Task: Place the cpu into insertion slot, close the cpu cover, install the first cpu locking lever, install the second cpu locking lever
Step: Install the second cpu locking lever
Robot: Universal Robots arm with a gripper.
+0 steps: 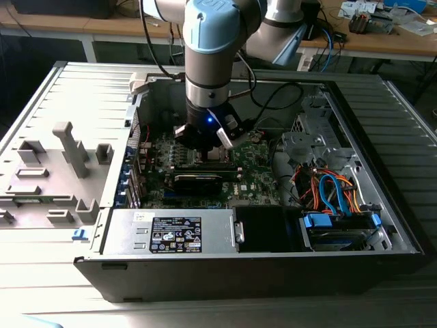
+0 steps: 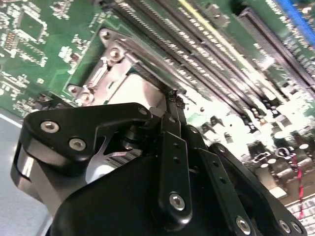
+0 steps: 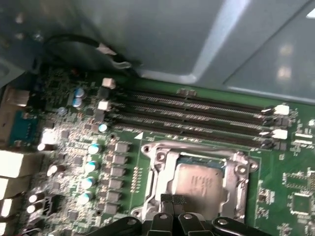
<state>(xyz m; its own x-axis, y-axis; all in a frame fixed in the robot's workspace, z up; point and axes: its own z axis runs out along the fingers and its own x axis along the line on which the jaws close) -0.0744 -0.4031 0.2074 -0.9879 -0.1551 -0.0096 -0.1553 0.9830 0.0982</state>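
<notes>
Exterior view, its left to its right: grey plastic fixtures sit on the metal table beside the open PC case; inside it the green motherboard lies flat w/ the arm reaching straight down near its middle, then a bundle of orange and blue cables toward the case's near-right corner.

Gripper hangs low over the socket area. In both wrist views the two black fingers are pressed together at the tips, no gap, nothing visibly pinched between them, so closed and empty as far as I can judge.

The cpu is seated in the insertion slot, silver-grey top facing up, flat, fingertips just beside its near edge. Silver metal frame w/ screws rings the socket; can't tell whether the cpu cover is already down over the chip or not. Levers not made out. RAM slots run along the board edge beyond the socket.

Handling, my judgement: chip is light, stiff, smooth-topped so a bit slippery, and fragile on its underside contacts; best held by opposite edges, never pressed at an angle. Cover plate looks thin, springy sheet metal; push on its rim, not through the window.
</notes>
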